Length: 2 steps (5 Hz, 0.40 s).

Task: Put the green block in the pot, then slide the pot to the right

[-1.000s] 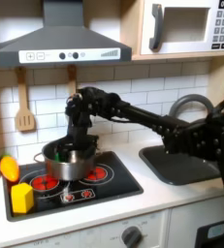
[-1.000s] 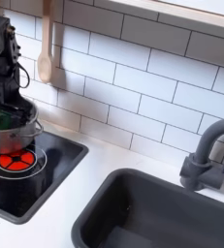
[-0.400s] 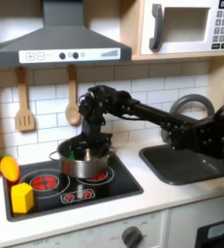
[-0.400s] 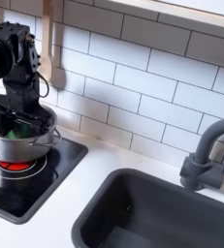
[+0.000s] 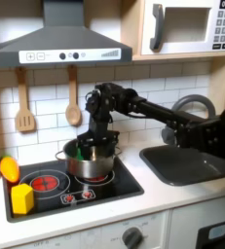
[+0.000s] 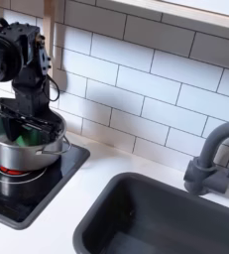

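Note:
The shiny silver pot (image 5: 91, 163) stands on the black stovetop (image 5: 80, 195), over the burner on the first exterior view's right. The green block (image 5: 73, 153) lies inside it, against the wall on the first exterior view's left. My gripper (image 5: 95, 146) reaches down into the pot from above, its black fingers inside the rim. In the second exterior view the pot (image 6: 17, 154) sits at the left edge, and the gripper (image 6: 31, 127) has its fingers spread apart, with the green block (image 6: 18, 137) low between them and not held.
A yellow block (image 5: 22, 198) and an orange-yellow rounded toy (image 5: 9, 167) sit at the stove's left in the first exterior view. A wooden spatula (image 5: 24, 109) and spoon (image 5: 73, 102) hang on the tiled wall. The grey sink (image 6: 156, 218) and faucet (image 6: 210, 159) lie to the right.
The pot has slid to the right in both exterior views, from just left of the right burner onto it. My gripper moved with it, staying inside the rim.

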Each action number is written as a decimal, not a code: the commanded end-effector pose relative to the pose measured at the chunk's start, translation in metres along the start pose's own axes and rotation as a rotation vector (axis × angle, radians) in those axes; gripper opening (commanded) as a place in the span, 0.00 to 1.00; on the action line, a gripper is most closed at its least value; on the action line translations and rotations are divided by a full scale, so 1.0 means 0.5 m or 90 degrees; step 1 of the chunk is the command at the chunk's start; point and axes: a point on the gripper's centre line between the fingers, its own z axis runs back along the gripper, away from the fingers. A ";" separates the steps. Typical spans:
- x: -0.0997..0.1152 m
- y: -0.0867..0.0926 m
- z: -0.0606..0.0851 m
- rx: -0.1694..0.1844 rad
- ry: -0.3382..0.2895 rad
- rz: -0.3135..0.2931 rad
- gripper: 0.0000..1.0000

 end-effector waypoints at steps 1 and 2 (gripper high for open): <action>-0.005 -0.029 0.005 -0.004 0.000 -0.017 1.00; -0.009 -0.040 0.004 -0.007 0.002 -0.021 1.00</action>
